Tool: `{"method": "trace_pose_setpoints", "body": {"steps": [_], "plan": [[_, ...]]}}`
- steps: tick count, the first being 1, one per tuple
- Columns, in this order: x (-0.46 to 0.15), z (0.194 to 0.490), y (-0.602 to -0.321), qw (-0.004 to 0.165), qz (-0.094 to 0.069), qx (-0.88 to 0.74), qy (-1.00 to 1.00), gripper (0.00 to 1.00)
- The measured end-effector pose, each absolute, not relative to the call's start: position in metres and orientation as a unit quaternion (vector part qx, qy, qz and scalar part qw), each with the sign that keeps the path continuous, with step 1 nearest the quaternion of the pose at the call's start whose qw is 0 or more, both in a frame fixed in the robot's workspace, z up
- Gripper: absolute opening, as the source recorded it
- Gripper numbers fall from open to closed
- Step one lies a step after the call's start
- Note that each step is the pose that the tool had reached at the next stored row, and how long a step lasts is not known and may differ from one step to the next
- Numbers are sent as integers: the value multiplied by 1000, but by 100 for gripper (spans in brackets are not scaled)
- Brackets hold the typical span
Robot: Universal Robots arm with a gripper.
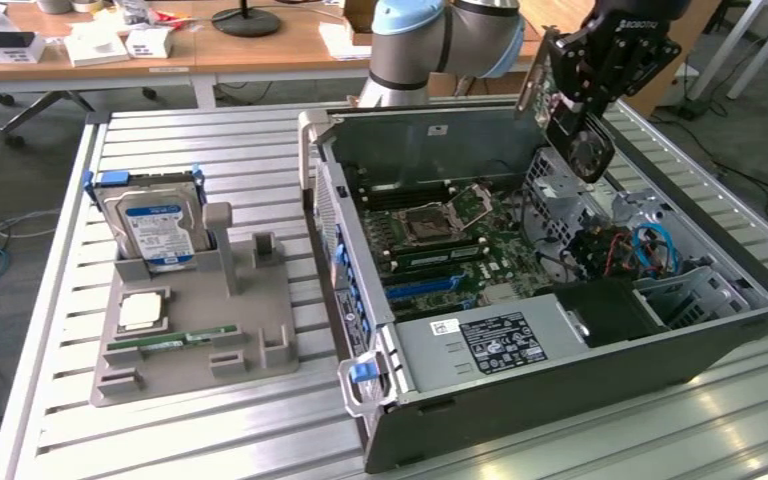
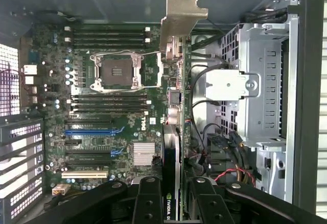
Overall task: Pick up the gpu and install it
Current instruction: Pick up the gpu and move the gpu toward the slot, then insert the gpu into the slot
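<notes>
gripper [image 2: 176, 199] — clamped on gpu [image 1: 587, 148], above open computer case [image 1: 558, 372] | surface: slatted metal table [image 1: 197, 432]; room: wooden desk [image 1: 291, 45] behind

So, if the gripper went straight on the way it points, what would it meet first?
The gpu clamped in the gripper would probably touch the motherboard first, near its edge; depth is unclear.
</notes>
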State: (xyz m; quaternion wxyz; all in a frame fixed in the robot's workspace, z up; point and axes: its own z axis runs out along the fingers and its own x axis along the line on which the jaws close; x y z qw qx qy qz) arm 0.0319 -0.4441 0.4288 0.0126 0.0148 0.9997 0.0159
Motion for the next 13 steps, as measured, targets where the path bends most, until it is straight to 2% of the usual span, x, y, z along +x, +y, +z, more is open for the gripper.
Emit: {"method": "trace_pose_setpoints", "body": {"steps": [13], "plan": [[33, 428, -444, 13, 16, 15, 1000, 26]]}}
